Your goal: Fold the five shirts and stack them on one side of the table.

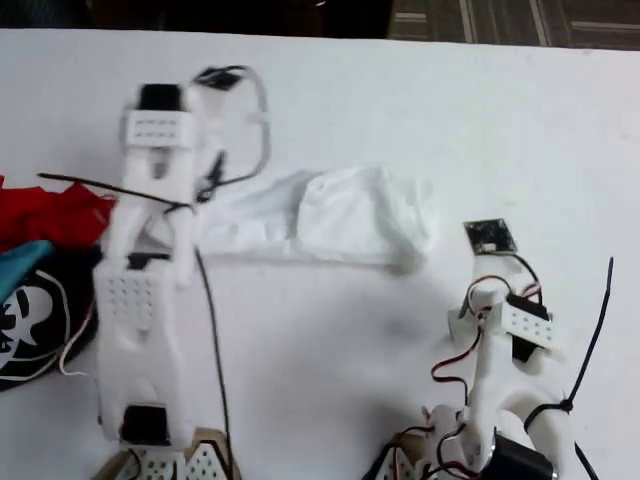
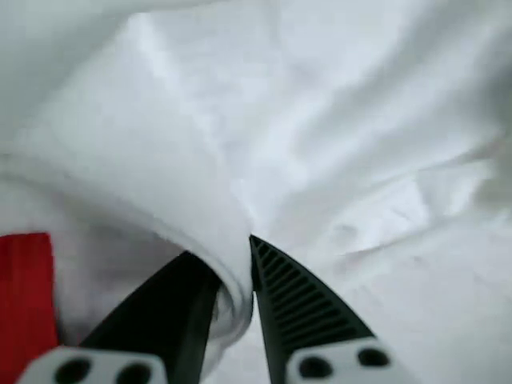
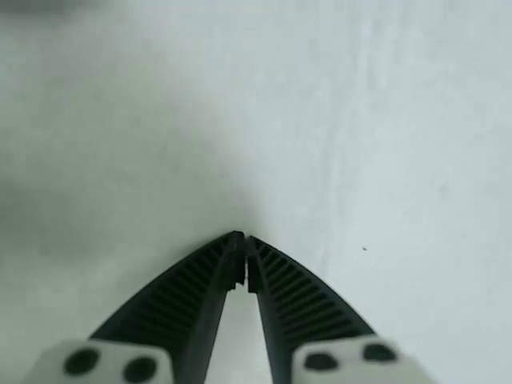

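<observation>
A white shirt (image 1: 330, 215) lies partly folded across the middle of the white table (image 1: 420, 110). In the left wrist view my left gripper (image 2: 236, 260) is shut on a fold of the white shirt (image 2: 264, 144), with cloth pinched between its black fingers (image 2: 292, 300). The left arm (image 1: 150, 230) stretches out over the shirt's left end. A red shirt (image 1: 50, 215), a teal shirt (image 1: 18, 265) and a black shirt with a skull print (image 1: 30, 325) are heaped at the left edge. My right gripper (image 3: 244, 256) is shut on nothing, above bare table, on the right arm (image 1: 505, 340) at the front right.
Black cables (image 1: 215, 340) run along the left arm and trail over the table in front of the shirt. A strip of red cloth (image 2: 24, 280) shows beside the left gripper. The table's far edge (image 1: 300, 35) meets a dark floor.
</observation>
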